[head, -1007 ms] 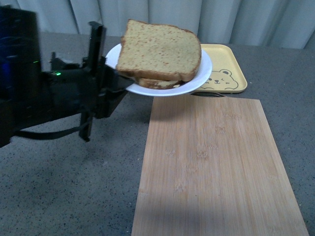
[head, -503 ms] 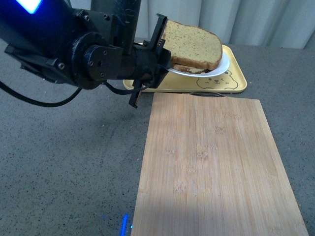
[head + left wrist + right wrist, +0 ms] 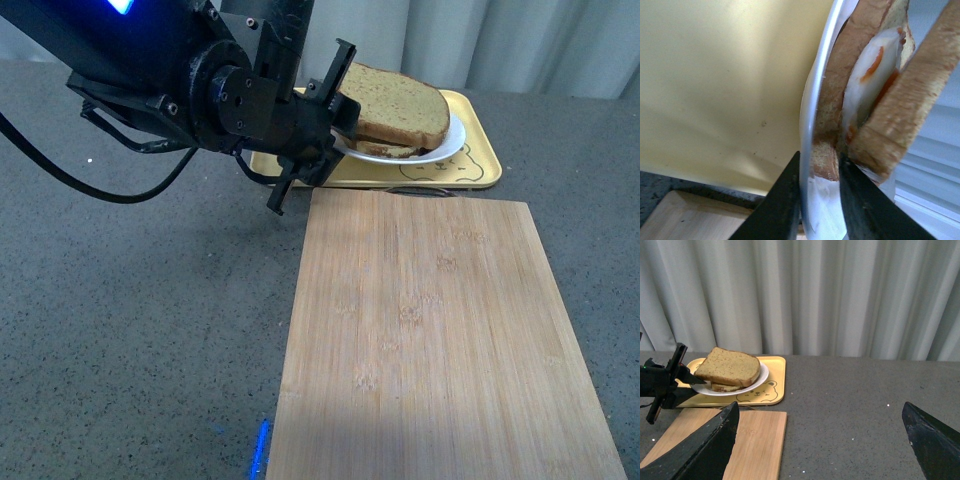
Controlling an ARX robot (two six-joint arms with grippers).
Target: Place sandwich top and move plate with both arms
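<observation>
The left gripper (image 3: 338, 140) pinches the rim of the plate (image 3: 450, 140), which juts beyond it over the yellow tray (image 3: 482, 165), sandwich top (image 3: 400, 100) uppermost, while the right gripper (image 3: 820, 410) has its jaws wide apart.

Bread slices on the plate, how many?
2. The sandwich top lies uppermost; the lower slice sits beneath it on the plate, with egg between them. A further slice could be hidden between.
</observation>
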